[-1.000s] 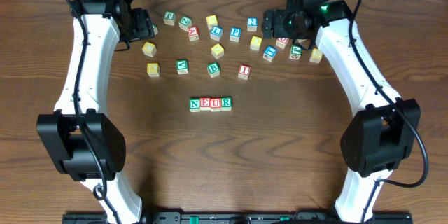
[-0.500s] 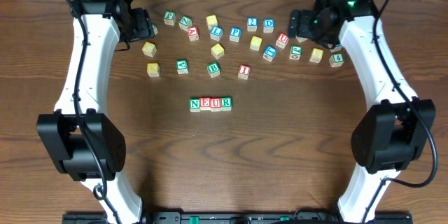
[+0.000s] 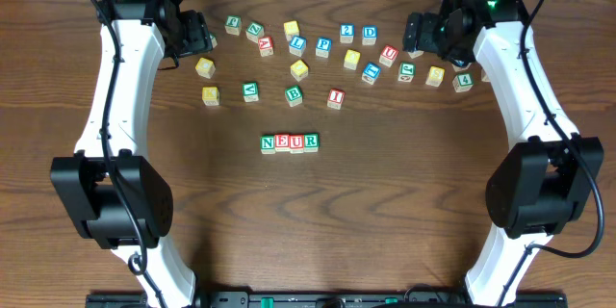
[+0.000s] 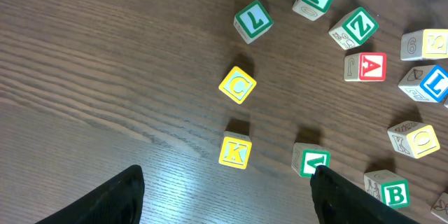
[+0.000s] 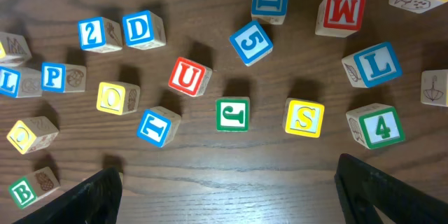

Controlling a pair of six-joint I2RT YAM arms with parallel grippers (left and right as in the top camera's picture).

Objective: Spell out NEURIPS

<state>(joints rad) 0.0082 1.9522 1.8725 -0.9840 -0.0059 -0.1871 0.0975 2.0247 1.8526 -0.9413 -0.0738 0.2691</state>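
Four blocks in a row spell N E U R at the table's middle. A red I block lies just above the row. A blue P block lies in the scattered group; it also shows in the right wrist view. A yellow S block lies at the right, also in the right wrist view. My right gripper hovers open and empty over the right blocks. My left gripper hovers open and empty at the far left.
Several loose letter blocks lie across the far half of the table. Near the right gripper are a green J, a blue T, a red U and a green 4. Near the left gripper are a yellow K, a yellow C and a green V.
My right arm has swung to the right, uncovering the blocks at the far right. The left arm and the row have not moved.
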